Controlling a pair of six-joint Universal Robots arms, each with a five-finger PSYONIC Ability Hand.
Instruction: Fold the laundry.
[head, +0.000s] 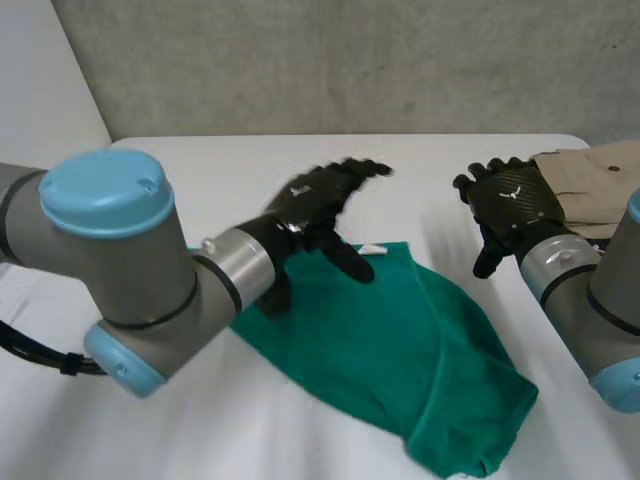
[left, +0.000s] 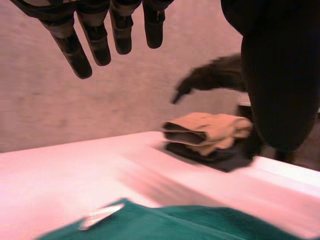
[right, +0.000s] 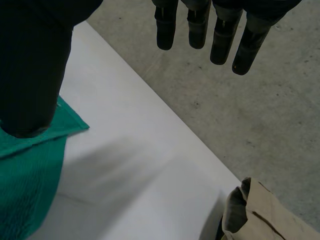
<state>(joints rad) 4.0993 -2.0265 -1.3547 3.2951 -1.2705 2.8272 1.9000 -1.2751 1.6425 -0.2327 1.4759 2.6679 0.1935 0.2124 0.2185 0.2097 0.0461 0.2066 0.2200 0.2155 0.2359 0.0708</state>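
Head view, centre to lower right of frame: green towel (head: 400, 350) lies rumpled on the white tabletop (head: 200, 170). Its right side is loosely doubled over, and a white tag (head: 372, 248) sits at the far corner.

Neither hand has the cloth. My left hand (head: 320, 205) hovers over that tagged corner, fingers straight and spread, thumb angled down toward the towel; I can't tell whether the thumb touches. My right hand (head: 510, 205) hangs at upper right, clear of the towel and above bare tabletop, fingers relaxed and apart, holding nothing. Just behind it, at the right edge of frame, sits a folded stack of tan and dark garments (head: 590, 185).

Left wrist view agrees: straight fingers, with the tag and towel edge beneath the palm and nothing pinched.

My read: between grasps, and the fold isn't square yet. The next move calls for the left hand to drop onto the tagged corner. The right needs to come across to the towel's other far corner, keeping off the stack.
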